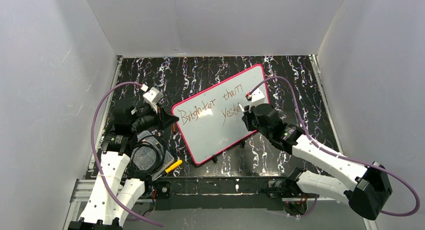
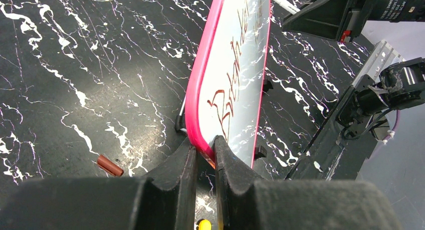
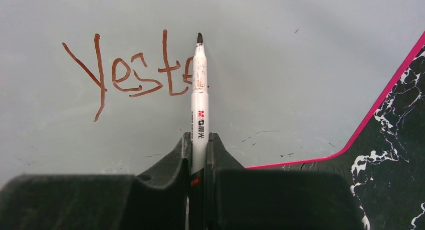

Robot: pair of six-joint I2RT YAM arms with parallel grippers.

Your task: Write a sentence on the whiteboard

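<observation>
The marker covers part of the letter after "Yest" in the sentence, and its lower barrel is hidden inside the right gripper. Seen from the left wrist, the whiteboard runs past the top edge, its lettering too foreshortened to read.

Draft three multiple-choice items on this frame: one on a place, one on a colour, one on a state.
1. Where does the left tool hold the whiteboard?
A) on its pink rim
B) mid-face
C) nowhere

2. What colour is the sentence?
A) blue
B) reddish-brown
C) green

3. The right tool is:
A) open
B) shut on the marker
C) shut, empty

Key:
1 A, its jaws pinch the rim in the left wrist view.
2 B, brown strokes on the white face.
3 B, its jaws clamp the barrel, tip just off the board.
</observation>
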